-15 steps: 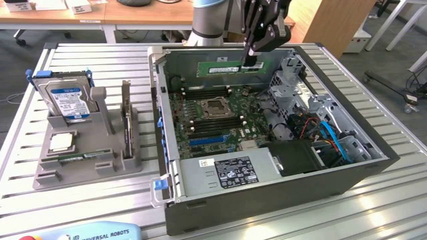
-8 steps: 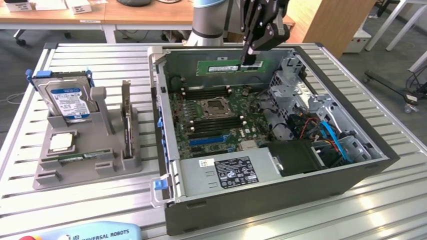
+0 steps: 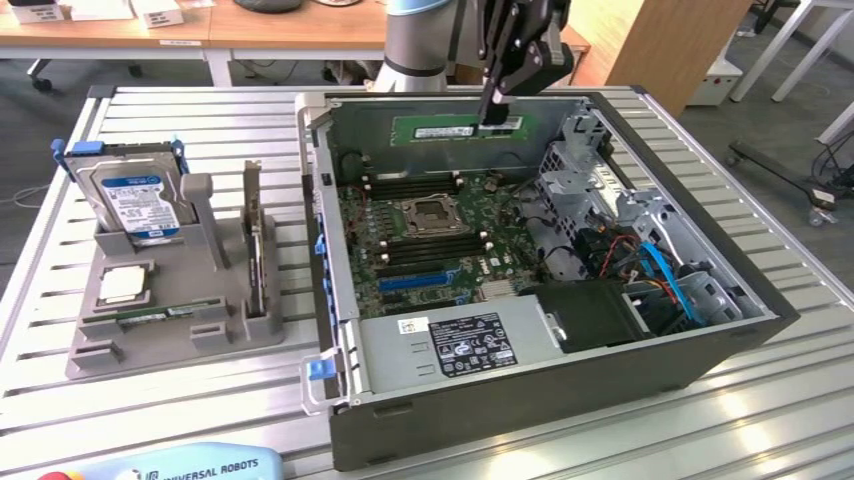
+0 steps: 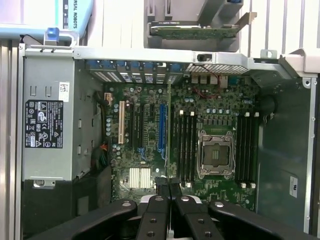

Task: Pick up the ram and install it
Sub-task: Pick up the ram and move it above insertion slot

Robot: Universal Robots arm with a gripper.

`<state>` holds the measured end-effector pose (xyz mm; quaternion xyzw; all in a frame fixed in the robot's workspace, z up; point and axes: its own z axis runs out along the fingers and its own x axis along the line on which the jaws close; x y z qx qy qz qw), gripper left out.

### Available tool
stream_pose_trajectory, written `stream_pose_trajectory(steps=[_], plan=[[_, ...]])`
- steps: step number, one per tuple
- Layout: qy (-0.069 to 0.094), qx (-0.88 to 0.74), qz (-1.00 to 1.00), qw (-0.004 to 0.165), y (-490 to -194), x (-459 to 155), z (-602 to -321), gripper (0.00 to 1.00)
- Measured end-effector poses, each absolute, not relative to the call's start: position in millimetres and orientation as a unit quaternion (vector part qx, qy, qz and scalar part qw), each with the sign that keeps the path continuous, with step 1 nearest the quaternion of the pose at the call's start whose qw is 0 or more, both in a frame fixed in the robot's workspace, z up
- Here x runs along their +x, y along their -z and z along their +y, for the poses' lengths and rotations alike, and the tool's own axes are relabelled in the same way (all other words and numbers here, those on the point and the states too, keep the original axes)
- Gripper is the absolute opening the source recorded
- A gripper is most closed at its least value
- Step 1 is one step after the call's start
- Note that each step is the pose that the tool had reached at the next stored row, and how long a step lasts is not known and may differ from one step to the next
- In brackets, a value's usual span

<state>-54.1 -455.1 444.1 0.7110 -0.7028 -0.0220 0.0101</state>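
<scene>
Ram (image 3: 441, 131) tight in one claw (image 3: 497, 119); second ram (image 3: 140, 317) on holder (image 3: 174, 350).

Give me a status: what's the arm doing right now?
Gripper shut on ram. Ram held above open case, over motherboard, not yet seated. Nothing seen blocking the slots.

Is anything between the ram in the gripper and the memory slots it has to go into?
Nothing visible. The gripper, shut on the ram, holds it above the open case; the memory slots either side of the processor socket lie bare, with no cable or card across them.
</scene>
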Motion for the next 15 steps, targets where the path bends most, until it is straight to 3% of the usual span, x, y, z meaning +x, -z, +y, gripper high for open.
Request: stream_pose_trajectory(steps=[15], plan=[[0.022,0.711,-0.703,0.01,-443.7,-54.1,-434.9,0.11]])
